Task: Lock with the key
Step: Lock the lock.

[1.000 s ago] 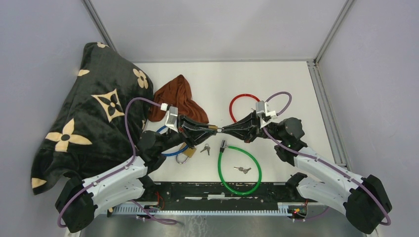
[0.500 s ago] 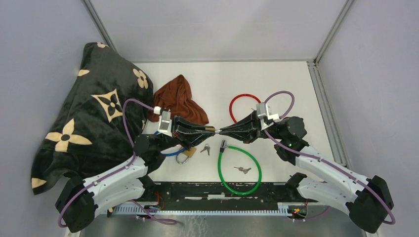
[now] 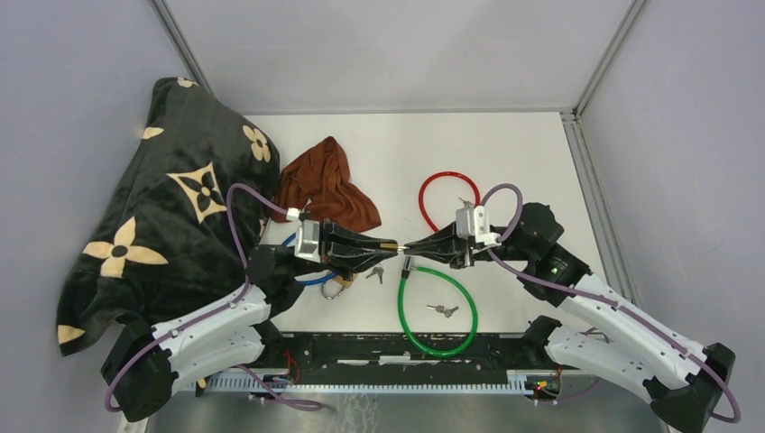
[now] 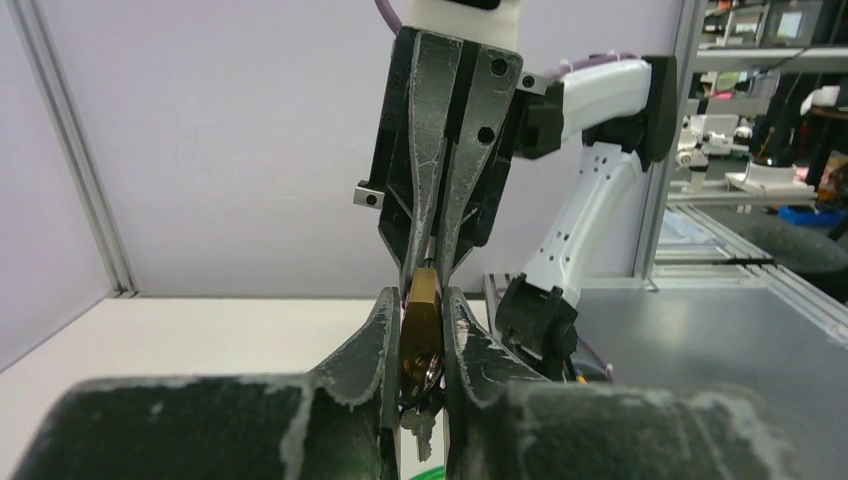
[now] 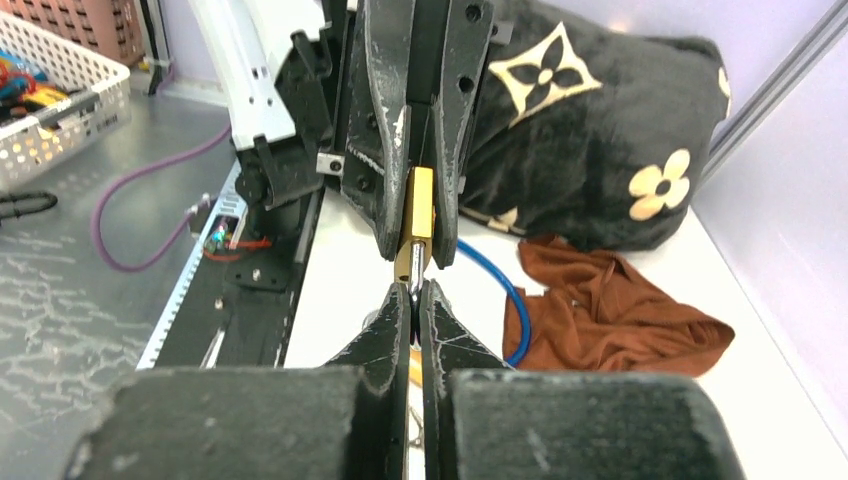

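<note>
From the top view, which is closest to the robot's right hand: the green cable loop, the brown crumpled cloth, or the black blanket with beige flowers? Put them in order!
Starting from the right hand:
1. Green cable loop, just below it, toward the robot.
2. Brown crumpled cloth, back and left.
3. Black blanket with beige flowers, far left.

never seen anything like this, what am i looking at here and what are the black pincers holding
It is a two-armed robot at a white table. One picture looks down from above; the other two come from cameras on each wrist. The left claw is shut on a small brass padlock; the right claw meets it tip to tip, pinching what looks like a silver key. On the table lie a green cable loop, a red cable loop, a blue cable, loose keys, a brown cloth and a black flowered blanket.
</note>
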Tool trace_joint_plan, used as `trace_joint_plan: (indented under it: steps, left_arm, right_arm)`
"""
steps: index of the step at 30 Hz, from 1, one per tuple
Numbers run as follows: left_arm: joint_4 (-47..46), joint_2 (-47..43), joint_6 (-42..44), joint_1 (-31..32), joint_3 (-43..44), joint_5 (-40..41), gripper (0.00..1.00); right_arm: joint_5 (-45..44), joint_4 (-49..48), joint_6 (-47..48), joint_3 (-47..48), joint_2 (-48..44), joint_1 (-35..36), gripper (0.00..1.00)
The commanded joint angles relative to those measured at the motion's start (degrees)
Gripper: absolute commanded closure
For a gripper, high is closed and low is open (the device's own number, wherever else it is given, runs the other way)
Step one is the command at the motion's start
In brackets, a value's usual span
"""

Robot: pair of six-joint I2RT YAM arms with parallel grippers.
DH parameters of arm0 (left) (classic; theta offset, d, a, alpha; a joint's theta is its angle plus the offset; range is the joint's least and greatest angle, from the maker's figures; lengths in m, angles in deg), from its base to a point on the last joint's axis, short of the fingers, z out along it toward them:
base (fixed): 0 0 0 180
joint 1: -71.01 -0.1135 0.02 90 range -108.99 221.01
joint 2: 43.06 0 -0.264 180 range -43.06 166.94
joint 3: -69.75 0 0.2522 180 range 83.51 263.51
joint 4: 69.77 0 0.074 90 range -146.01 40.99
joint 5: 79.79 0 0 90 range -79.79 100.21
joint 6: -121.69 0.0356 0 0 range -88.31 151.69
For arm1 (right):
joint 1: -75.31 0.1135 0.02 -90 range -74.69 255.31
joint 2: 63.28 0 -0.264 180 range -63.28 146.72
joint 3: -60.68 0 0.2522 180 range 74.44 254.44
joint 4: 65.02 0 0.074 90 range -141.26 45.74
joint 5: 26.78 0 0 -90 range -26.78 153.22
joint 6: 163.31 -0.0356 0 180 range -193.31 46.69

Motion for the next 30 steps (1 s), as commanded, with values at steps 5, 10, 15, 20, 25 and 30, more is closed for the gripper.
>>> trace_joint_plan:
  steps: [5, 10, 15, 20, 25, 30]
  left_arm:
    - [5.58, 1.77, 7.28, -0.28, 4.25, -2.4, 0.98]
    - [5.02, 1.66, 7.31, -0.49, 4.45, -4.12, 0.98]
    - [4.14, 1.1, 7.78, -0.65, 5.14, -7.26, 0.98]
    - [4.77, 0.32, 3.87, -1.29, 5.96, -4.72, 0.98]
    - [4.2, 0.46, 0.03, -1.34, 5.32, -4.57, 0.98]
    - [3.45, 0.59, -1.09, -1.28, 5.38, -4.01, 0.98]
  right_arm:
    - [1.28, 16.27, 6.96, 2.73, -1.09, 2.19, 1.0]
    - [2.85, 13.14, 5.18, 1.39, -2.84, 2.01, 1.0]
    - [-2.27, 15.78, 4.89, 1.4, -3.04, 1.68, 1.0]
    - [-11.69, 9.01, 2.91, -2.34, -7.17, 1.22, 0.86]
    - [-7.94, 1.87, 0.61, -5.16, -9.1, 1.16, 0.7]
    - [-6.6, -0.17, -1.3, -6.33, -8.09, 1.22, 0.66]
